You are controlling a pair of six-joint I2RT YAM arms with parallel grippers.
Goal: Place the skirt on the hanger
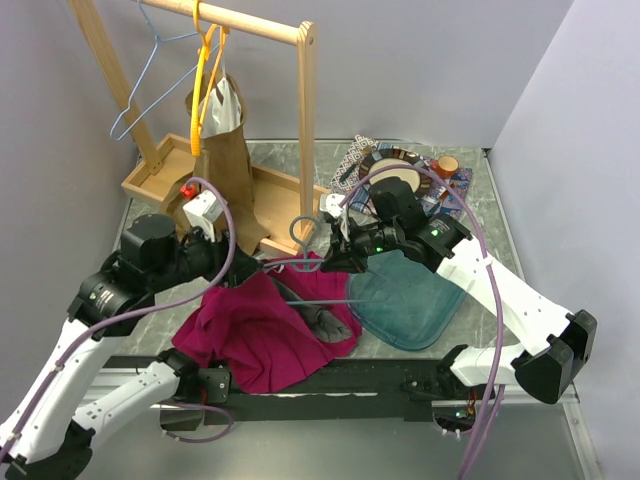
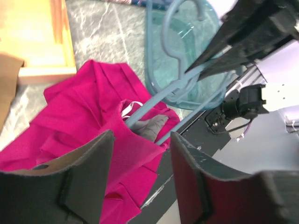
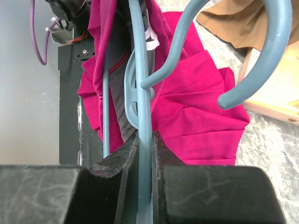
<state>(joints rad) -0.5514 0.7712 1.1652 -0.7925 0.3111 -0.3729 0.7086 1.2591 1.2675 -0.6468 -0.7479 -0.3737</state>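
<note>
- So, where does the skirt (image 1: 265, 335) lie?
- Crumpled on the table (image 3: 275, 158), on the near side of the wooden rack (image 1: 303, 120), just in front of its base. 1 arm of the blue hanger (image 3: 142, 93) is poked in at the waistband. The other arm is bare, and the hook is in the air just by the right gripper.
- Who has the hanger?
- The right gripper (image 3: 145, 140). Its 2 fingers are pressed onto the hanger's bar close to the neck, pinching it between them.
- And the other one?
- The left gripper (image 2: 140, 154) hovers over the skirt, also on the rack's near side, with its fingers spread and nothing between them.
- What would make this step go well?
- I'd say the left should take only 1 layer at the waistband's open edge, not the whole bunch. Then it can draw that layer over the bare arm while the right holds the bar level and firm. The cloth looks soft and folded on itself, so a deep bite could pinch the opening shut. If the hanger tips, the arm that is inside may slip out.
- And hanging it up?
- Not yet, I think. The rack carries a wire hanger (image 1: 150, 80) and an orange hanger (image 1: 205, 75) with a brown garment (image 1: 222, 150). The skirt should sit on both arms first.
</note>
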